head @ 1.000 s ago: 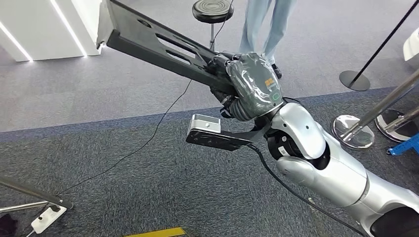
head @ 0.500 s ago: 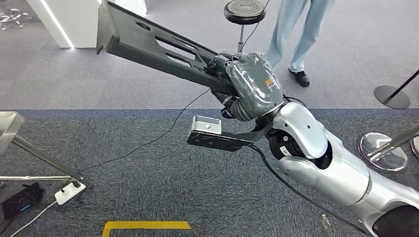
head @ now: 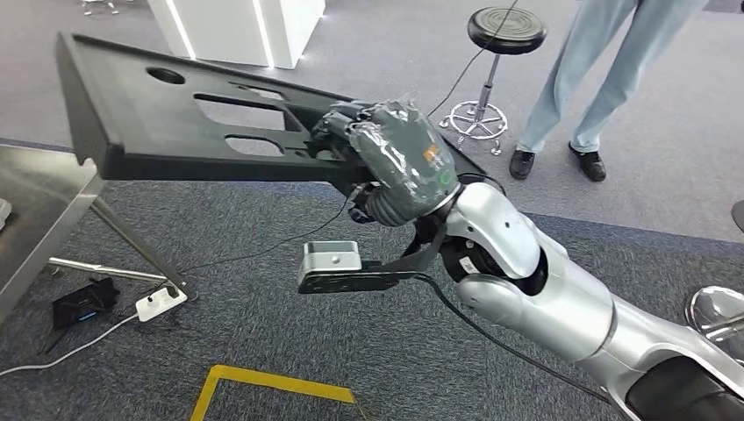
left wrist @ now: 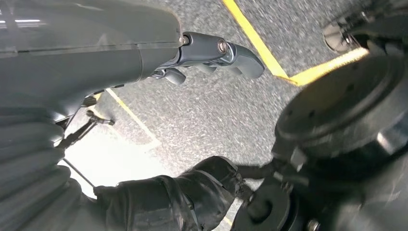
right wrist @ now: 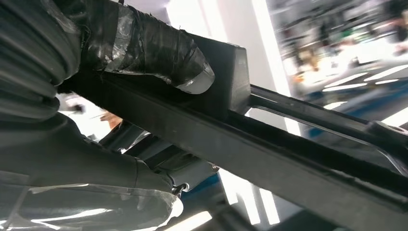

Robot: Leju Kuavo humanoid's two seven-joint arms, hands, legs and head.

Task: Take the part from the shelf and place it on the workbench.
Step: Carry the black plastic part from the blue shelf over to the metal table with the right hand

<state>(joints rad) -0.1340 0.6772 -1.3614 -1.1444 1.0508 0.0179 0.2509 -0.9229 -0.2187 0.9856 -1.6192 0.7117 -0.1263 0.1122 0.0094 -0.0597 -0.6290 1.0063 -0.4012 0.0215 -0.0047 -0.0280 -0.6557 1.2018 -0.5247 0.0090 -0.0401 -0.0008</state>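
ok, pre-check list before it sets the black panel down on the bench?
1. Grip on part: ok. The right hand holds the long black plastic panel with cut-out slots at one end, with its fingers wrapped over the edge.
2. Part attitude: ok. The panel sits roughly level in the head view.
3. Workbench reachable: cannot tell. A grey metal table corner lies under the panel's far end, but its top is mostly out of frame.
4. Left hand free: cannot tell. The left hand hangs over the floor, and its fingers are not plainly shown.
5. Bystander clearance: ok. The person in light blue trousers stands off to the side, beyond the panel.
6. Floor cables: not ok. The black cable runs under the arm.
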